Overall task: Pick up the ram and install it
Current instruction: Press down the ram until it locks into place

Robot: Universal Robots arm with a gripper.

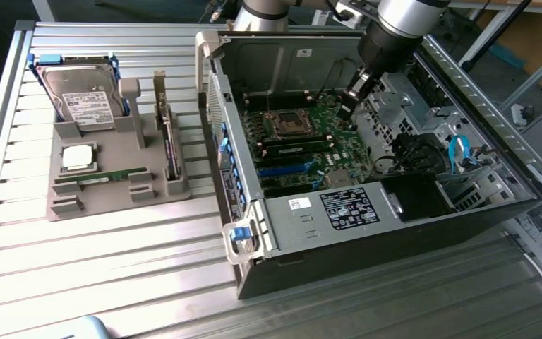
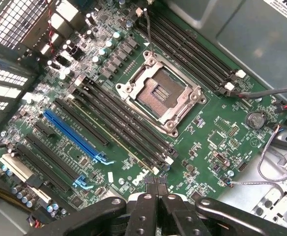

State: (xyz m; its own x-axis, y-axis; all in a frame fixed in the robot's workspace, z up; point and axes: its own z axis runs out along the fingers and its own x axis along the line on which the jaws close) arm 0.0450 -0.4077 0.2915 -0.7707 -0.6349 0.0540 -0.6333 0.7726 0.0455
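My claw (image 2: 156,189) is pinched closed on nothing, poised above the green motherboard (image 2: 217,137) inside the open grey computer case (image 1: 252,233). The long green ram stick (image 1: 101,176) lies in the grey holder tray (image 1: 111,201) on the desk (image 1: 82,282). Case label writing is too small to read.

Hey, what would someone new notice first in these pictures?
The open computer case at the exterior view's right, its green motherboard bared around an empty processor socket. The gripper hangs inside over it, jaws shut. On the exterior view's left, a grey tray holds a hard drive.
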